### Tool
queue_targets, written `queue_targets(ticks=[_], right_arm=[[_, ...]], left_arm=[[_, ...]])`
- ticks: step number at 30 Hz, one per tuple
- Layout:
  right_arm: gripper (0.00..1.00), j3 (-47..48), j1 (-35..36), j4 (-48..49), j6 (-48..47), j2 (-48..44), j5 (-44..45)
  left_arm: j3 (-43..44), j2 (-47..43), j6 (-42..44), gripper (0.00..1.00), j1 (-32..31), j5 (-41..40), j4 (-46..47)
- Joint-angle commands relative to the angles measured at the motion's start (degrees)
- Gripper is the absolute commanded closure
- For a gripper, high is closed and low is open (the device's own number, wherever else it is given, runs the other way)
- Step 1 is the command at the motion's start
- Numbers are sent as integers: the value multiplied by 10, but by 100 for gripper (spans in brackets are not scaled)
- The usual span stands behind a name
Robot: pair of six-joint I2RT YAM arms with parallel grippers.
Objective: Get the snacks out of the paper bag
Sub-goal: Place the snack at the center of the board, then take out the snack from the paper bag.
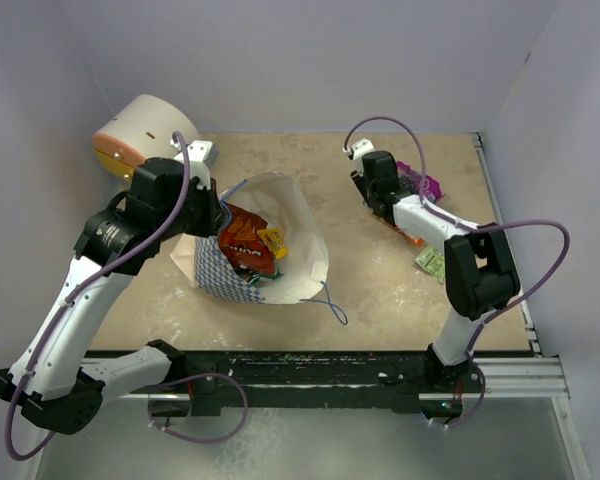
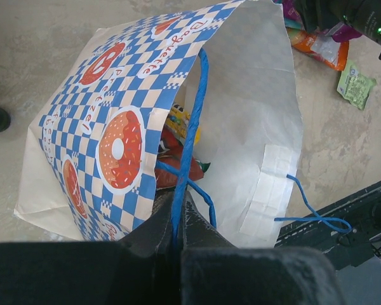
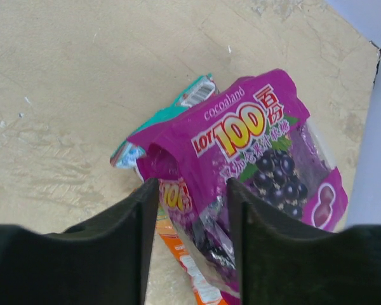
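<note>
Can read "Baguette" and "Pretzel" on the paper bag [image 2: 114, 101], left of centre on the table [image 1: 360, 290], red snack bag [image 1: 245, 240] inside. Got the left gripper [image 2: 178, 219] pinched tight on its blue cord handle [image 2: 190, 140]. Further back right, reads "cocoaland LOT 100" on the purple pouch [image 3: 260, 146], lying outside the bag, with the right gripper [image 3: 192, 187] spread over one corner.

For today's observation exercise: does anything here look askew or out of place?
The paper bag slumps sideways, mouth gaping, one blue handle sticking out loose while the left gripper pinches the other. A light-green packet lies apart from the purple pouch.
</note>
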Motion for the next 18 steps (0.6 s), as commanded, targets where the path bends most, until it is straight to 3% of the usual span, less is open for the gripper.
queue_targets(ticks=[1,10,18], right_arm=[[45,19,1,-29,12,-43,10],[28,5,12,-45,34,-134,-73],[27,-42,52,-39,88,-228,-206]], left_arm=[[15,3,-4,100,0,0,8],[14,-3,-7,100,0,2,-4],[-37,-41,-39,100,0,2,-9]])
